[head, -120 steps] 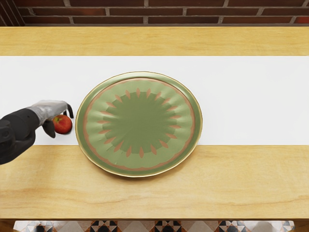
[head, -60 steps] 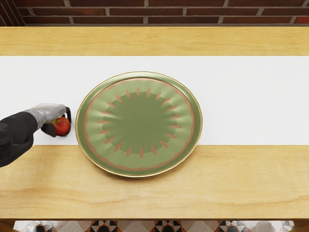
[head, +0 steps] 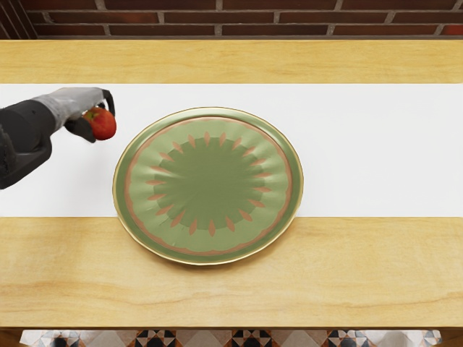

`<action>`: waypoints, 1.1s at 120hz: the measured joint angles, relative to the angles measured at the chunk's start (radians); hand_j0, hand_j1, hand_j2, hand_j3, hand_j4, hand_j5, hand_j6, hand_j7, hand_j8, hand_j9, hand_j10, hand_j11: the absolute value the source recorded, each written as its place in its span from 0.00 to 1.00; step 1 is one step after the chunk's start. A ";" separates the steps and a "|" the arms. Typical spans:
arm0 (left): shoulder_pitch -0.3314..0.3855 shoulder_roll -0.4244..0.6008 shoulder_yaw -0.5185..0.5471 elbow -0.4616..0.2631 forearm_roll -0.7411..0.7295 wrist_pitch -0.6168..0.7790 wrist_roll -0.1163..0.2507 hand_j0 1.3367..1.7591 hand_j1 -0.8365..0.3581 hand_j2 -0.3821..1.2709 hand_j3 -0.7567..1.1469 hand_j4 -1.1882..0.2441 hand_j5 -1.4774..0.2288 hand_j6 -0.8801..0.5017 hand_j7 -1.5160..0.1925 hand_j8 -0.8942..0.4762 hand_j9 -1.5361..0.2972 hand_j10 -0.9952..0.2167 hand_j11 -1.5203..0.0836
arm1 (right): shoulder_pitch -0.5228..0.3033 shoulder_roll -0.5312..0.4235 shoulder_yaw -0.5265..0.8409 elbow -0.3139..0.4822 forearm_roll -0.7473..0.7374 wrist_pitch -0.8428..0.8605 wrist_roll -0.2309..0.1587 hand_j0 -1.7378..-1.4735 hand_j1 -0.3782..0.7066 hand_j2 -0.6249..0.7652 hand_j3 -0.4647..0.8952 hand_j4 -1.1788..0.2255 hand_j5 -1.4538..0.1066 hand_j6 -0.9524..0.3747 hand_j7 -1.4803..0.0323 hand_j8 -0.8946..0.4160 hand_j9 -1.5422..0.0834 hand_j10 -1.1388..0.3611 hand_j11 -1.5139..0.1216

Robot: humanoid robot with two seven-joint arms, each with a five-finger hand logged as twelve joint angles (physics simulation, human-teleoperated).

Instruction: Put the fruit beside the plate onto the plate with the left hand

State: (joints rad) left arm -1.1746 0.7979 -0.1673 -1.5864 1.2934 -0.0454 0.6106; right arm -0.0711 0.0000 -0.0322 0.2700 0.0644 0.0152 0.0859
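The left hand [head: 78, 103] comes in from the left edge with its dark forearm [head: 25, 134] behind it. Its fingers [head: 108, 95] are curled round the little red fruit [head: 103, 124], thumb on the near side and the others wrapped over the far side, so it's properly clamped on it. The fruit looks like a small apple to me. Right now it's over the white runner [head: 362, 144], up and to the left of the plate [head: 208, 181], near the rim but clear of it, so not on the plate. From where I'm looking I honestly can't tell how high off the cloth it is. The plate is big, round and green with a thin gold edge, a reddish ring and a sunburst of little reddish petals around a darker green middle. It lies flat and straddles the front edge of the runner, so its near part sits on the bare wood of the bench [head: 231, 282]. The runner goes all the way across the bench from left to right, with a strip of wood showing behind it too. Behind that is a brick wall [head: 231, 14], and a bit of patterned floor tile [head: 246, 338] peeks out below the bench's front edge.
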 joint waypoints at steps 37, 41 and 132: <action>-0.045 -0.238 -0.006 -0.003 -0.081 -0.048 0.000 0.72 0.35 0.44 0.40 0.65 0.18 0.52 0.19 0.43 0.19 0.12 0.21 | 0.000 0.000 -0.001 -0.001 -0.001 -0.001 0.000 0.30 0.07 0.44 0.34 0.81 0.90 0.69 0.95 0.65 0.92 0.74 0.90; -0.038 -0.249 -0.004 -0.001 -0.082 -0.051 0.000 0.72 0.34 0.46 0.40 0.65 0.18 0.51 0.20 0.43 0.19 0.12 0.21 | 0.000 0.000 -0.001 -0.001 -0.001 0.000 0.000 0.30 0.07 0.44 0.34 0.81 0.90 0.69 0.95 0.65 0.92 0.74 0.90; -0.030 -0.283 0.021 0.006 -0.134 -0.043 0.000 0.76 0.71 0.28 0.40 0.64 0.63 0.46 0.65 0.45 0.62 0.57 0.70 | -0.001 0.000 -0.002 -0.001 -0.001 0.000 0.000 0.30 0.07 0.44 0.34 0.81 0.90 0.69 0.95 0.65 0.92 0.74 0.90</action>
State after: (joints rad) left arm -1.2042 0.5152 -0.1463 -1.5807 1.1597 -0.0885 0.6109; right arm -0.0721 0.0000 -0.0337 0.2691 0.0635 0.0148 0.0859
